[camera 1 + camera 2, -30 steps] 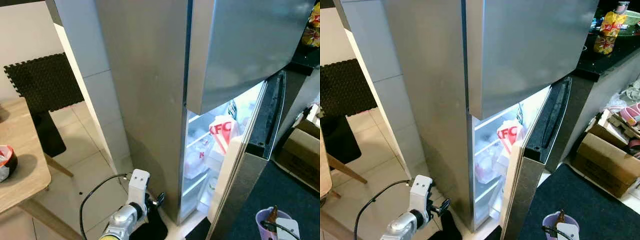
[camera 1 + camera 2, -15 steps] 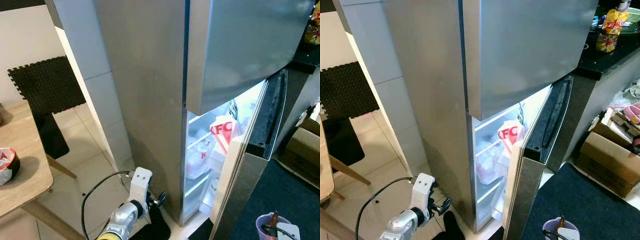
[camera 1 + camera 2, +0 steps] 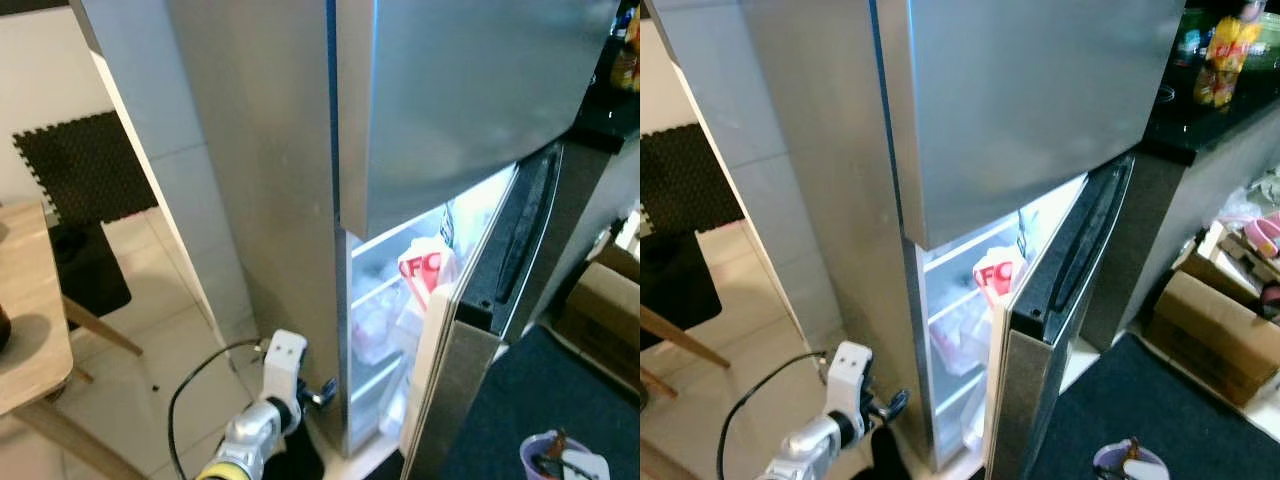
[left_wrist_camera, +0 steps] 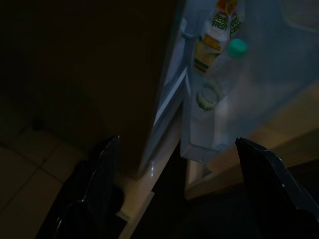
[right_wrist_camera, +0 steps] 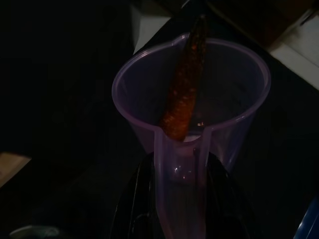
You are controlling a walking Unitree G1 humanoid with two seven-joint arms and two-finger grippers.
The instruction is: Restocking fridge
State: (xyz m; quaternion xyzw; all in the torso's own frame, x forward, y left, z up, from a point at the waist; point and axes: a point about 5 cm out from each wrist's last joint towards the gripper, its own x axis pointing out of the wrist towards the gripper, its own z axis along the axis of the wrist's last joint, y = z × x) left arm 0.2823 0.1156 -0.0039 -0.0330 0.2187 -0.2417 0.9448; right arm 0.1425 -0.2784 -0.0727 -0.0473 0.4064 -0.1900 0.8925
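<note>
While the fridge [image 3: 300,200] lower door [image 3: 1040,340] stands ajar, right gripper [image 5: 182,199] clamped on purple cup [image 5: 192,99] handle right of the fridge, left gripper [image 4: 174,189] fingers apart at fridge base.

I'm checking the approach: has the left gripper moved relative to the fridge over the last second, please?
Yes. The left gripper has closed in on the open front edge of the fridge; the gap between them has narrowed.

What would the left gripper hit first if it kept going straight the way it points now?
Probably the lower fridge door's inner shelf, where the juice carton and bottles stand. The left gripper, fingers open, aims into the gap by the door's edge. The view is dark, so depth is uncertain.
</note>
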